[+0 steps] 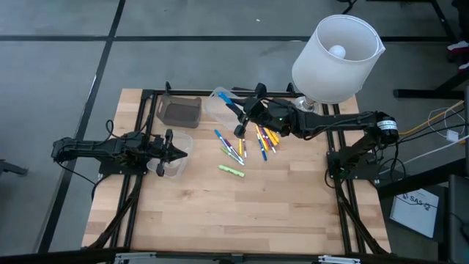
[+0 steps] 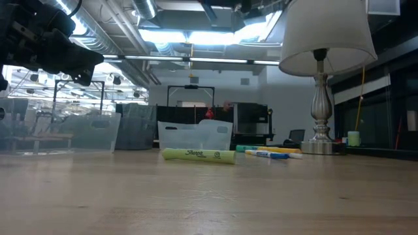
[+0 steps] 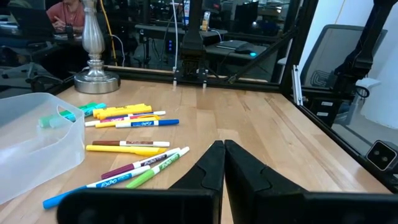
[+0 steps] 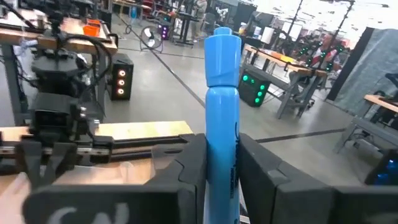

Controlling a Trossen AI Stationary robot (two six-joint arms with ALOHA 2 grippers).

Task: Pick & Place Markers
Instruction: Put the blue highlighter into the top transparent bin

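High view: wooden counter [image 1: 242,220], lamp [image 1: 335,57] at 1 o'clock. Right gripper [image 1: 239,117] reaching toward 12 o'clock, closed on a blue marker [image 1: 236,107] high above a clear container [image 1: 217,103]. Loose markers [image 1: 249,143] scattered near centre; a green highlighter [image 1: 231,170] lying apart toward 6 o'clock of them. Left gripper [image 1: 182,149] at 9 o'clock, fingers fully together, holding nothing, above a second clear container [image 1: 173,163]. Darker tray [image 1: 179,111] at 11 o'clock.

Low view: green highlighter [image 2: 198,155] flat on the counter [image 2: 209,202], clear container [image 2: 194,136] behind it, more markers [image 2: 271,153] toward 3 o'clock, lamp base [image 2: 320,143] beyond them.

Left wrist view: left gripper [image 3: 224,163] pressed shut, empty. Markers [image 3: 127,134] spread flat on the counter [image 3: 261,130]; clear container [image 3: 37,146] beside them, lamp base [image 3: 95,78] farther off.

Right wrist view: blue marker [image 4: 221,112] standing upright, clamped between the fingers [image 4: 186,168] of the right gripper [image 4: 221,180], raised over the counter edge [image 4: 143,129].
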